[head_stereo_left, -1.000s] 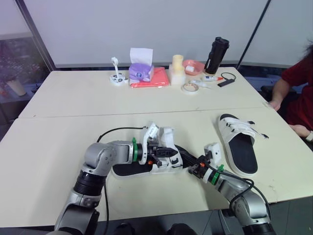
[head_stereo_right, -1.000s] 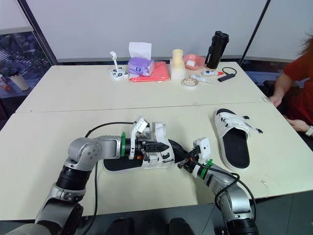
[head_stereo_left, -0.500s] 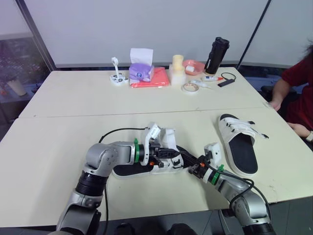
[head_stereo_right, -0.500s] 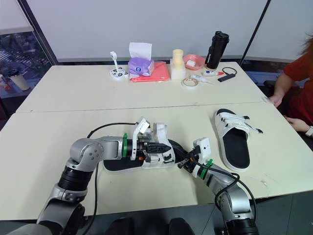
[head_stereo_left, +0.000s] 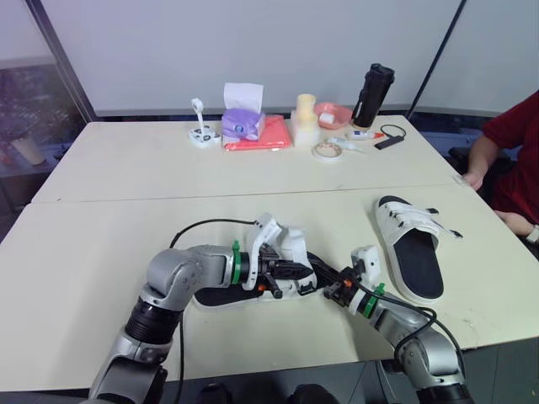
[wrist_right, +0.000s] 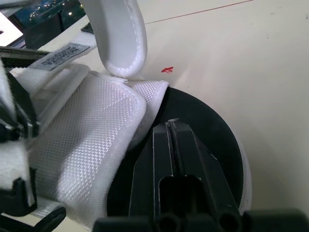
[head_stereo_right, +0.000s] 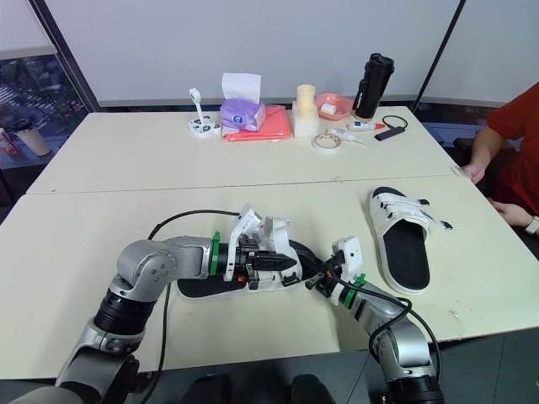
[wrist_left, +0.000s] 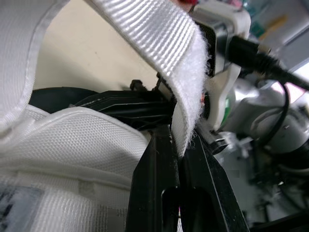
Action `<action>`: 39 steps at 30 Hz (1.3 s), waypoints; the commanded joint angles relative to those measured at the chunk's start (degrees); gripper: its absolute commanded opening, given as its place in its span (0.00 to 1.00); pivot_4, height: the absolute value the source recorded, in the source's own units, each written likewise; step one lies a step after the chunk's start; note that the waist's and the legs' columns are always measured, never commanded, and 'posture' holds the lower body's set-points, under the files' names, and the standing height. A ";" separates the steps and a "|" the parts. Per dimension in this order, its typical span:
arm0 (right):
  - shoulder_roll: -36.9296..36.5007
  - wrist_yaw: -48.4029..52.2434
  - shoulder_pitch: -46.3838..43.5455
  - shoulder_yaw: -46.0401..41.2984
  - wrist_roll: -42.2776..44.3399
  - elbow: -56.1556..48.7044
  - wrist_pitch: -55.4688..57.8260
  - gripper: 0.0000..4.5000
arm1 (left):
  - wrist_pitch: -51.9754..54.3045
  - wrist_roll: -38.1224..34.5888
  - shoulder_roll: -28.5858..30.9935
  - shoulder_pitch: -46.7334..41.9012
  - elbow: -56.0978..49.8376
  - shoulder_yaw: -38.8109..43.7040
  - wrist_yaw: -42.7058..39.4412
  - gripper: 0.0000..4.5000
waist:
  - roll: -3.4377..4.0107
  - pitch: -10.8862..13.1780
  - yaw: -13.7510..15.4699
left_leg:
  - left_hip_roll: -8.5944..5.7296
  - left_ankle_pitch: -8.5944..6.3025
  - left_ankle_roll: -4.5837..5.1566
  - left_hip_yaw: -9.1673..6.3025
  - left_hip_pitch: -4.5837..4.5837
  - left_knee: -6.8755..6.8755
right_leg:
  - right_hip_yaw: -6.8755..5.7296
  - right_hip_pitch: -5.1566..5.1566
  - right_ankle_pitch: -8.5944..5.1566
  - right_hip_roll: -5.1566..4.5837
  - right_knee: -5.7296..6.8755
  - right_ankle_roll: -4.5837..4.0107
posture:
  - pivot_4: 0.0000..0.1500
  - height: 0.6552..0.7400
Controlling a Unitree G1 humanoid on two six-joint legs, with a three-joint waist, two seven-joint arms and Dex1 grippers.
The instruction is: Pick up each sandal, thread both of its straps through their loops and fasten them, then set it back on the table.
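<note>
— Whereabouts of the sandal being worked?
— Down on the table (head_stereo_left: pixel 101 252), close to the near edge, about midway along; near sandal (head_stereo_left: pixel 215 295) sole down, apparently not lifted clear.

— Left gripper (wrist_left: pixel 175 140)?
— Clamped on the free end of a white hook-and-loop strap (wrist_left: pixel 159 43), fingers tight on the webbing; holding it up and away from the upper, probably to keep the fuzzy face from catching too soon and to aim the tip at its loop.

— And the right gripper (wrist_right: pixel 169 128)?
— Fingers pressed together with nothing between them; tips resting on the black footbed (wrist_right: pixel 207 125) near the sandal's rounded end; seemingly a hold-down, to stop the sandal sliding while the other arm pulls.

— Second strap (wrist_right: pixel 120 34)?
— Standing in an open arch, unfastened; left for after the first, by the look of it.

— The loop itself?
— Hard to make out; hidden behind webbing and fingers.

— Other sandal (head_stereo_left: pixel 417 252)?
— Well apart, toward the right edge, flat on the table; straps lying across its upper; fastened or not, impossible to tell.

— Stage, then?
— Threading of the first strap, judged unfinished; fastening, the second strap and the set-down yet to come.

— Main risk?
— Strap tip slipping from the pinch, or missing the loop; worth a slow, straight feed.
</note>
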 commanded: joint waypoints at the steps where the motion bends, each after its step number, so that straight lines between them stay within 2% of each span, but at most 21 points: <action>1: 0.66 -0.78 3.22 4.38 -3.10 8.12 3.73 0.00 | -3.22 3.96 2.13 0.86 -1.33 -5.96 -1.68 0.00 | 0.00 0.00 -0.01 | 0.00 0.00 0.00 0.00 0.00 0.00 | 0.02 0.00 0.00 0.00 0.00 0.00 | 1.00 1.00; 9: 0.83 -0.85 3.17 4.28 -3.24 8.32 3.64 0.00 | -9.49 8.65 5.59 0.10 -1.86 -10.56 -5.86 0.00 | -0.01 -0.02 -0.01 | 0.05 0.00 0.00 0.02 0.05 -0.10 | 0.09 -0.01 -0.05 0.00 -0.01 -0.10 | 1.00 1.00; 15: 0.95 -0.77 3.07 4.30 -3.35 8.51 3.58 0.00 | -7.18 3.11 4.85 -0.10 -4.16 -6.62 -8.90 0.00 | 0.00 -0.01 -0.06 | 0.10 0.00 0.00 0.05 0.07 -0.17 | 0.11 -0.06 -0.05 0.02 -0.01 -0.10 | 1.00 1.00; 21: 1.03 -0.72 3.08 4.35 -3.46 8.62 3.49 0.00 | -7.28 4.07 6.91 0.78 -5.10 -8.10 -10.24 0.00 | 0.00 -0.01 -0.12 | 0.15 0.01 0.01 0.09 0.06 -0.28 | 0.13 -0.16 -0.05 0.11 0.01 -0.12 | 1.00 1.00; 30: 1.11 -0.75 3.06 4.23 -3.61 8.79 3.43 0.00 | -12.25 12.60 7.07 -0.36 1.13 -11.47 -6.50 0.00 | -0.07 -0.07 -0.07 | 0.15 0.01 0.01 0.10 0.18 -0.35 | 0.13 -0.09 -0.06 0.12 0.01 -0.15 | 1.00 1.00; 39: 1.03 -0.78 3.46 4.01 -3.53 8.54 3.60 0.00 | -12.77 10.27 8.53 0.84 -2.82 -11.37 -11.94 0.00 | -0.10 -0.10 -0.07 | 0.22 0.01 0.01 0.10 0.23 -0.35 | 0.14 -0.02 -0.06 0.10 0.00 -0.16 | 1.00 1.00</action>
